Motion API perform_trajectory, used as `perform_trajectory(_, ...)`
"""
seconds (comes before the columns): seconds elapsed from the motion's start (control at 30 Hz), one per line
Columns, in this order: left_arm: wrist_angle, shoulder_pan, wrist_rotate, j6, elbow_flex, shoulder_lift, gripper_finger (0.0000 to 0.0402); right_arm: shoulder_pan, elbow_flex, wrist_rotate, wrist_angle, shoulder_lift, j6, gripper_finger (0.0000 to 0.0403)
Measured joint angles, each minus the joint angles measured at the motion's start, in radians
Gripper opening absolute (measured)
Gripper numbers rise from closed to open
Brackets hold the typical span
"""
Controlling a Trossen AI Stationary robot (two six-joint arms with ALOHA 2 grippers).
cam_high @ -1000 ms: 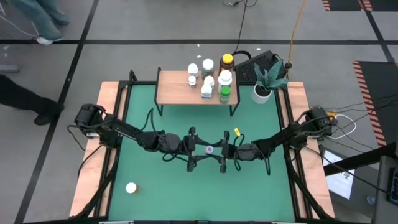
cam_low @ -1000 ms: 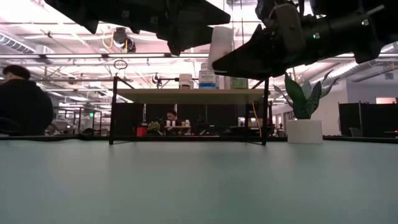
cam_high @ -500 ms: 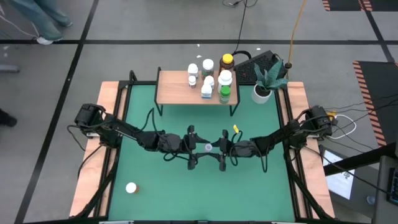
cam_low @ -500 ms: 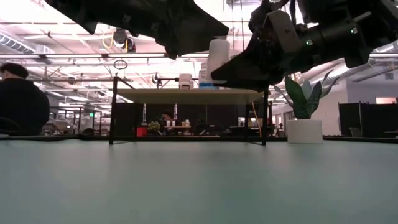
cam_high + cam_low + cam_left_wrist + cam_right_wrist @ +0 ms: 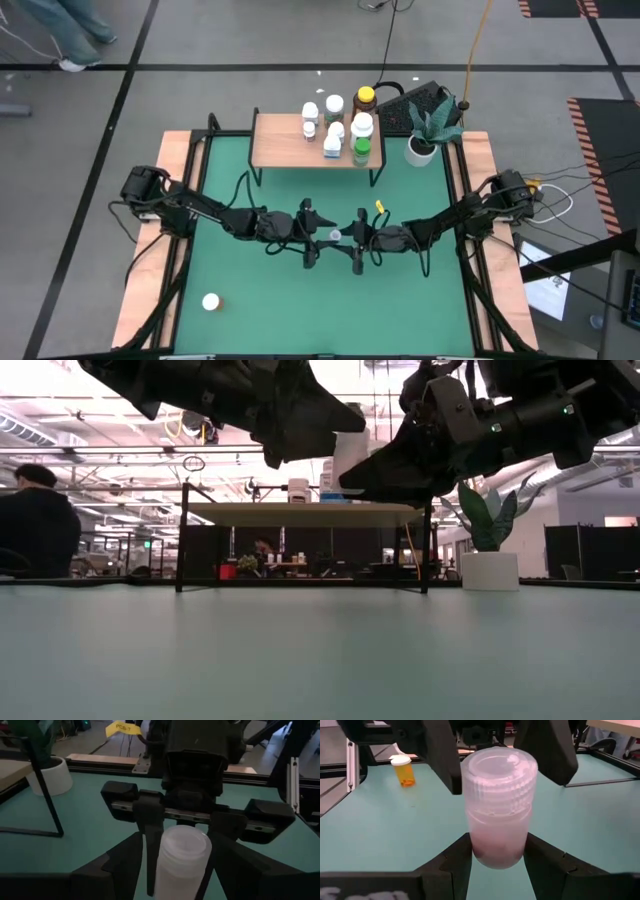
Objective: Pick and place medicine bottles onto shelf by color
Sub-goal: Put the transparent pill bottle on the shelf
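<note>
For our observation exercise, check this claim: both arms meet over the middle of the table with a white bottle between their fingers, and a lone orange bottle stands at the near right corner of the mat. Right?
Not quite. The lone orange bottle stands at the near left corner of the mat, as the high view shows. The rest holds: the left gripper and right gripper meet mid-table with the white bottle between their fingers.

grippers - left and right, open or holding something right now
Left gripper: open, fingers either side of the white bottle, not gripping.
Right gripper: shut on the white bottle, held above the table.
</note>
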Motion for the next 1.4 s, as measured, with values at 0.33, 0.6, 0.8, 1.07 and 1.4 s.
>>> perform_trajectory(0.33, 0.0, 0.0, 0.026, 0.007, 0.0, 0.0, 0.0182, 0.0, 0.0, -0.004, 0.0, 0.0, -0.001, 0.0155)
perform_trajectory(0.6, 0.0, -0.001, 0.027, 0.03, 0.0, 0.0, 0.0134, 0.0, 0.0, 0.0, -0.001, 0.0, 0.001, 0.0155)
perform_trajectory(0.8, -0.001, 0.005, 0.026, 0.043, 0.0, -0.005, 0.016, 0.013, 0.0, 0.015, -0.002, 0.0, -0.082, 0.0166)
perform_trajectory(1.07, -0.042, 0.033, -0.009, 0.054, 0.002, -0.081, 0.0132, 0.051, 0.001, 0.177, -0.047, -0.028, -0.095, 0.0218)
perform_trajectory(1.4, -0.277, 0.15, -0.08, 0.145, 0.0, -0.334, 0.0163, 0.056, 0.0, 0.214, -0.192, -0.105, -0.043, 0.0251)
